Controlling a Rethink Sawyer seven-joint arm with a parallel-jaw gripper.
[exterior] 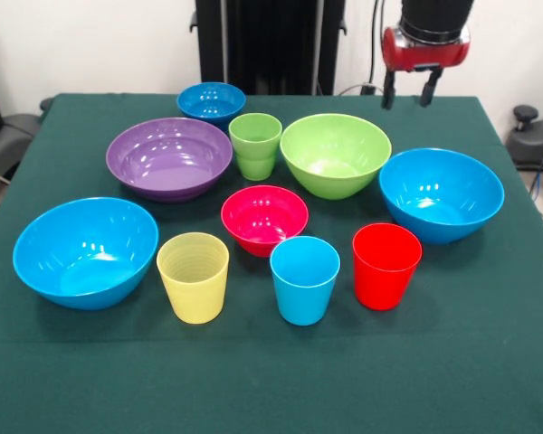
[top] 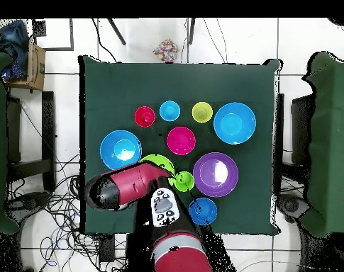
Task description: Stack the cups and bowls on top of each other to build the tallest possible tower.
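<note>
All the pieces stand apart and upright on the green table point(exterior: 489, 362); nothing is stacked. The far row holds the small dark blue bowl point(exterior: 211, 101), purple bowl point(exterior: 169, 157), green cup point(exterior: 255, 145) and lime green bowl point(exterior: 335, 154). One light blue bowl point(exterior: 441, 193) sits at the right, the other point(exterior: 85, 250) at the left, with the pink-red bowl point(exterior: 264, 218) between them. The yellow cup point(exterior: 193, 277), light blue cup point(exterior: 304, 278) and red cup point(exterior: 385, 265) stand in front. My gripper point(exterior: 407, 92) hangs open and empty over the table's far right part, behind the right light blue bowl.
In the overhead view my red arm point(top: 128, 185) reaches over the table's near-left corner and covers part of the lime green bowl point(top: 159, 161). Black stands flank the table point(top: 96, 85) on both sides, and cables lie on the floor by the base.
</note>
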